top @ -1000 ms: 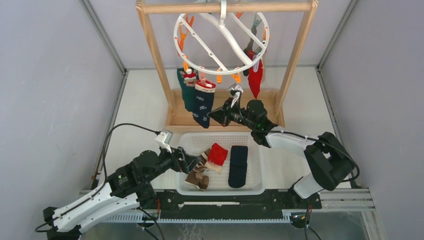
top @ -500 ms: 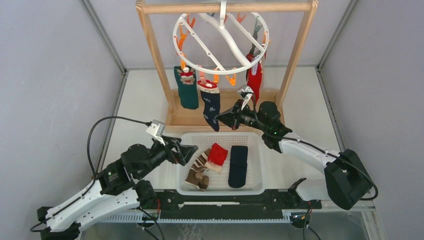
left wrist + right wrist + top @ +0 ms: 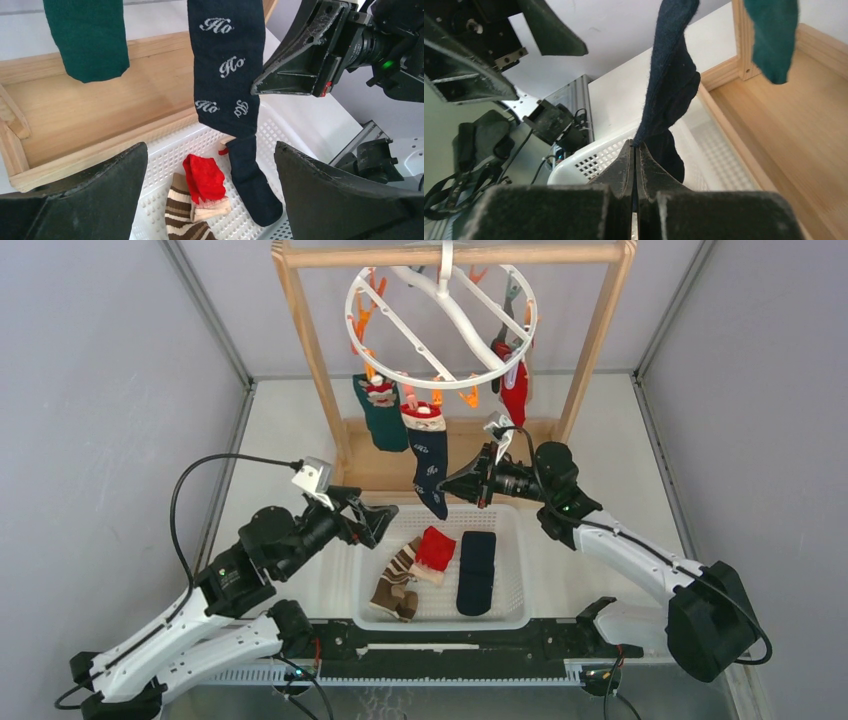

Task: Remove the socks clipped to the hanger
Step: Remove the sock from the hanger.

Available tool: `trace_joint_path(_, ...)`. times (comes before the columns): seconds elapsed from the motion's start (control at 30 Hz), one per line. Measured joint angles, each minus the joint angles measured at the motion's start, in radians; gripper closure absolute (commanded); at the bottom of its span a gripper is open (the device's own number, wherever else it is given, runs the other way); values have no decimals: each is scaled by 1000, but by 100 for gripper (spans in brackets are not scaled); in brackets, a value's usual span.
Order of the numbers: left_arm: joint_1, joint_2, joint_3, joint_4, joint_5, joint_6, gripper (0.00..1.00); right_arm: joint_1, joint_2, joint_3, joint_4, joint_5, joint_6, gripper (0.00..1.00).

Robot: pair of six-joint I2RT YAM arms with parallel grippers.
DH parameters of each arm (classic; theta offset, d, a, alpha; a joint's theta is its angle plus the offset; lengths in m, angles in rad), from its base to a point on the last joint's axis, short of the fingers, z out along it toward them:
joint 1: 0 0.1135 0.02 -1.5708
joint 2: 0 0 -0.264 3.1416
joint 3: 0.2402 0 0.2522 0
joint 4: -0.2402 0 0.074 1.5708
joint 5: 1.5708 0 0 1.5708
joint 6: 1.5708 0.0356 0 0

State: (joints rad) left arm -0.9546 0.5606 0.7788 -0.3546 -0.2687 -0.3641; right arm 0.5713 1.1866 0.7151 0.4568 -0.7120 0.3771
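The hanger is hung from the wooden rack at the far side of the table. Three socks are seen clipped under its ring: a green sock, a navy sock and a red sock. The edge of the navy sock is pinched between the closed jaws of the right gripper, though how much fabric is caught cannot be judged. The left gripper is held with jaws spread wide, nothing between them, over the left rim of the white basket. In the basket a striped sock, a loose red sock and a dark sock are laid.
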Motion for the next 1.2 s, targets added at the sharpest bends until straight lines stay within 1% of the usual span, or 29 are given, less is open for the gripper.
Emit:
trace_joint_path(0.17,58,16,-6,65,65,16,0,-21,-1,0,17,-100,66,98)
trace_joint_path(0.33,105,19,-68,167,155,16,0,-23,-1,0,74,-196,152,98)
trace_joint_path(0.43,123,33,-100,220,224,14,0,-26,-1,0,117,-255,204,97)
trace_joint_path(0.57,139,67,-102,284,285,14,0,-34,-1,0,152,-309,247,97)
trace_joint_path(0.7,149,121,-90,338,332,14,0,-41,0,0,152,-337,259,97)
trace_joint_path(0.9,164,229,-13,360,365,16,0,-57,-1,0,129,-349,257,97)
trace_joint_path(1.07,165,264,59,372,374,18,0,-66,-15,0,86,-347,246,97)
trace_joint_path(1.2,166,270,88,381,368,26,0,-67,-40,0,51,-335,227,97)
